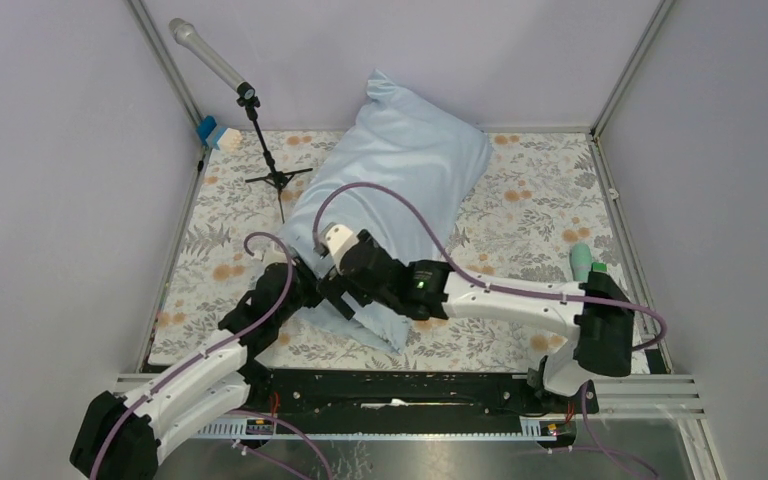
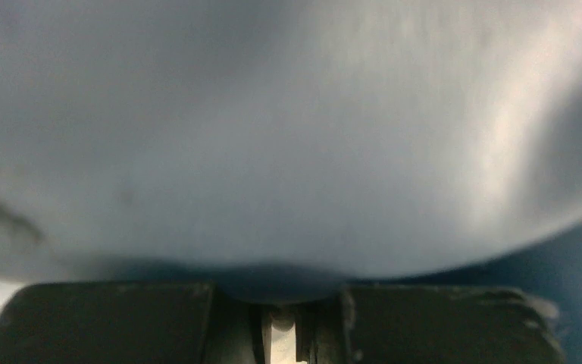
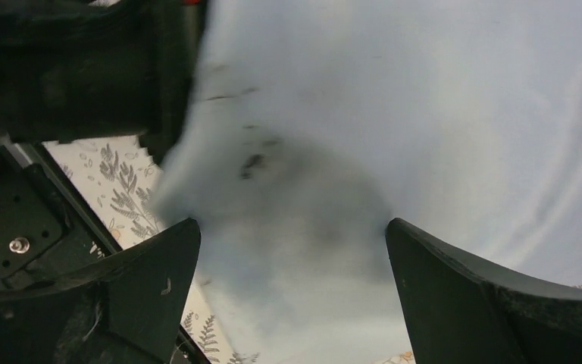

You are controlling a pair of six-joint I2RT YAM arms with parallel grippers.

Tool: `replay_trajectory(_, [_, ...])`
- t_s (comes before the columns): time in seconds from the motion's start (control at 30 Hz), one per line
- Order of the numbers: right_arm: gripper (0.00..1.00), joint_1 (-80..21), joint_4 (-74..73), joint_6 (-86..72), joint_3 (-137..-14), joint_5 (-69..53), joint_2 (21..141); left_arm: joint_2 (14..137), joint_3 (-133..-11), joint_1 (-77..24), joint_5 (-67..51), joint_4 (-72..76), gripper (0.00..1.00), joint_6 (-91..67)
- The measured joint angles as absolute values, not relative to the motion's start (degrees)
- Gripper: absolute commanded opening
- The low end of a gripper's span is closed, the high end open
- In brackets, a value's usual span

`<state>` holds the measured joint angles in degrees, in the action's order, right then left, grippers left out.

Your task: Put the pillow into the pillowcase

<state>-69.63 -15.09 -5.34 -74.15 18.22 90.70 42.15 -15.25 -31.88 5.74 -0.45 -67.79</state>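
The pillowcase [image 1: 400, 170] is laid diagonally across the worktop [image 1: 540, 200], plumped up, so the pillow is judged mostly inside — it can't be told apart for sure. The left hand [image 2: 276, 299] is pinched shut on the near blue edge; the right hand [image 3: 292, 227] is spread wide, nothing held, cloth just ahead. If that thin pinch gets tugged hard, the hem could be lost and the opening flopped shut.
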Motion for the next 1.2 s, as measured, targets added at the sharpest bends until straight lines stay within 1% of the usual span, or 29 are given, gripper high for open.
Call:
replay_trajectory(0.1, [0.99,-72.88,-15.20,-3.95,-75.33,20.86,94.08,45.06,-16.73,-31.22,3.95,-0.08,0.00,-65.84])
replay_trajectory(0.13, [0.97,-73.54,-15.22,-3.64,-75.77,22.06,95.22,46.30,-17.30,-30.96,3.16,0.16,0.00,-65.25])
replay_trajectory(0.17, [0.90,-74.02,-15.20,-3.31,-76.14,23.57,96.49,47.55,-17.93,-30.76,2.50,0.34,0.00,-64.69])
replay_trajectory(0.23, [0.64,-74.11,-15.68,-3.01,-76.25,26.76,98.56,51.81,-20.16,-30.44,-0.01,1.48,0.00,-63.33])
replay_trajectory(0.27, [0.53,-73.80,-16.32,-3.11,-76.23,28.10,99.15,53.63,-21.15,-30.39,-1.04,1.87,0.00,-62.83])
replay_trajectory(0.33, [0.35,-73.06,-17.17,-3.86,-76.23,30.83,99.37,57.91,-23.57,-30.24,-3.38,2.98,0.00,-61.87])
replay_trajectory(0.37, [0.28,-72.64,-17.47,-4.25,-76.23,32.08,99.04,59.88,-24.73,-30.24,-4.56,3.62,0.00,-61.36])
replay_trajectory(0.4, [0.14,-72.27,-17.78,-4.60,-76.23,32.99,98.59,61.63,-25.89,-30.22,-5.82,4.23,0.00,-60.90])
replay_trajectory(0.43, [0.04,-72.01,-17.98,-4.64,-76.23,33.71,98.13,63.57,-27.38,-30.24,-7.18,4.60,0.00,-60.27])
replay_trajectory(0.47, [0.00,-71.70,-18.31,-4.80,-76.23,34.44,97.45,65.41,-28.73,-30.24,-8.47,5.08,0.00,-59.70])
replay_trajectory(0.67, [0.00,-70.39,-20.32,-5.45,-76.25,36.73,93.78,76.44,-38.59,-30.65,-16.12,5.80,0.00,-55.40])
replay_trajectory(0.77, [0.00,-69.69,-21.47,-5.52,-76.38,36.82,91.57,78.04,-41.01,-30.87,-18.22,5.69,0.01,-53.95])
replay_trajectory(0.8, [0.00,-69.43,-21.78,-5.72,-76.60,36.49,90.80,78.04,-41.08,-30.98,-18.65,5.69,0.08,-53.65])
replay_trajectory(0.87, [0.00,-68.20,-22.70,-6.42,-77.80,34.59,89.21,77.97,-41.06,-31.14,-19.25,5.72,0.16,-53.43])
replay_trajectory(0.9, [0.00,-67.18,-23.14,-6.94,-78.61,33.17,88.40,77.67,-40.77,-31.24,-19.49,6.02,0.22,-53.41])
replay_trajectory(1.0, [0.00,-63.75,-24.27,-8.54,-80.73,29.04,86.37,74.19,-37.71,-31.24,-19.22,7.07,0.31,-53.84])
replay_trajectory(1.07, [0.00,-61.69,-25.02,-9.43,-81.97,26.44,85.17,69.58,-34.46,-31.20,-18.41,6.57,0.39,-54.11])
replay_trajectory(1.2, [0.00,-60.10,-25.52,-10.35,-84.66,23.09,84.09,59.79,-30.37,-30.85,-15.55,1.85,0.46,-54.43])
